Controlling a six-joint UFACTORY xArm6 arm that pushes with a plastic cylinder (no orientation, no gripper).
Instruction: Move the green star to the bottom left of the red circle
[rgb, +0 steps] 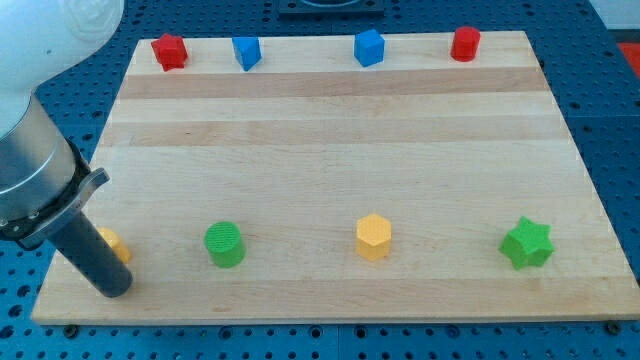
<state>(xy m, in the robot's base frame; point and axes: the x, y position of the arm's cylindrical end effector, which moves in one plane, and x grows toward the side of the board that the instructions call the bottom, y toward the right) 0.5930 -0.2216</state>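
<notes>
Down at the view's bottom left corner of the wooden board (330, 130), the rod's tip (113, 287) is parked just beside a yellow block (113, 243) that it half hides, so that block's shape can't be made out. No gripper on this rig, so nothing to open or shut, just the bare rod end sitting on the wood and touching nothing that matters yet.

The green star (527, 243) is way over at the view's bottom right, basically the whole width of the board away from the tip. The red circle (465, 44) sits up at the top right, near the far edge. So the star already lies below the circle but a bit to its right, and it needs to go up and leftward.

Looks like the tip has to cross along the bottom row first, and the green circle (224, 244) and yellow hexagon (373, 237) sit right in that line. Going around the star's lower right is tight, since it's near the board's edges there. The middle of the board is wide open though, plenty of room to push through.
</notes>
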